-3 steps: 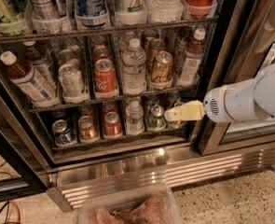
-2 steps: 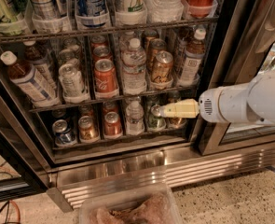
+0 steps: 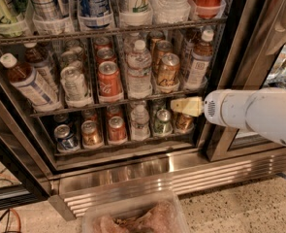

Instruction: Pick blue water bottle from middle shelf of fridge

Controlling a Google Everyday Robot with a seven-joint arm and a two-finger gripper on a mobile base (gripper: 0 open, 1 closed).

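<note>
The fridge [image 3: 232, 57] stands open in front of me, its wire racks full of drinks. On the middle shelf [image 3: 133, 100] two slim bottles have white caps, amber liquid and blue-and-white labels. One stands at the far right [image 3: 198, 64]. The other leans at the far left [image 3: 27, 81]. My gripper [image 3: 175, 106], pale yellow on a white arm, reaches in from the right. It sits at the front rail, just below and left of the right-hand bottle and in front of the lower-shelf cans. It holds nothing that I can see.
A clear ribbed water bottle [image 3: 139, 69] and several cans, one red [image 3: 108, 79], fill the middle lanes. More cans stand on the lower shelf [image 3: 91, 132]. The black door frame is behind the arm. A ribbed steel grille [image 3: 181, 178] and a plastic tub [image 3: 133, 217] lie below.
My gripper has moved only slightly, still in front of the lower-shelf cans at the middle shelf's front rail. The drinks have not moved.
</note>
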